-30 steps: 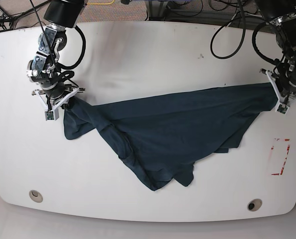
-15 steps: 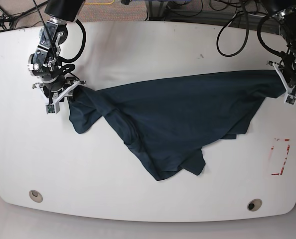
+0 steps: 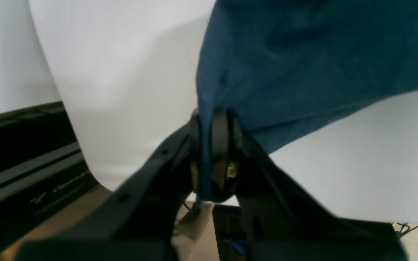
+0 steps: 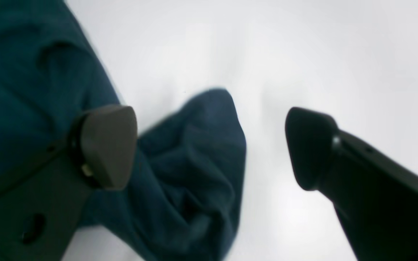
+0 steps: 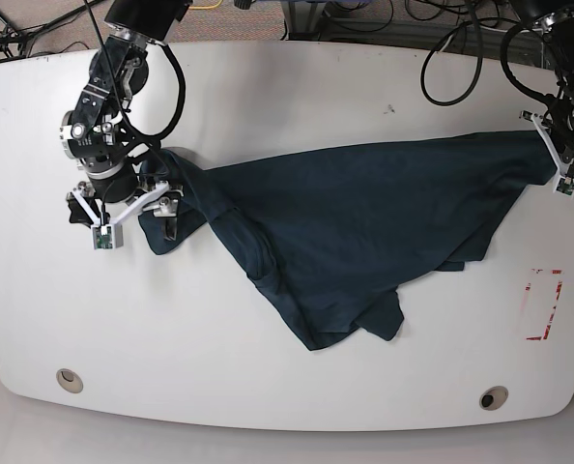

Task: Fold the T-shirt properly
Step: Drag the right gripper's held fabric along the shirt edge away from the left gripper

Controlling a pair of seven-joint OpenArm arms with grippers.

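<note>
Garment position: the T-shirt (image 5: 345,232) lay spread but rumpled across the middle of the white surface (image 5: 268,97), drawn out sideways between the two arms, with a loose bunched corner hanging toward the near edge.
Long axis: it ran across the surface, from one tool to the other, dipping to a point at the near side.
Left tool: the left tool (image 3: 212,152) was clenched on a thin edge of the cloth, pinched between the two fingers at the far-right corner in the base view.
Right tool: the right tool (image 4: 210,145) stood released, fingers wide apart, with a lumpy fold of the cloth lying between and below them on the surface; nothing was gripped.
Key relation: the dropped corner lay directly under the right tool, so that arm was the nearer one for any regrasp; judged from this, the next move depended on picking a clean edge there.
Hard to tell: sleeves, collar and hem could not be told apart in the folds; both wrist views were blurred, and the left tool was cut off at the frame edge in the base view.
</note>
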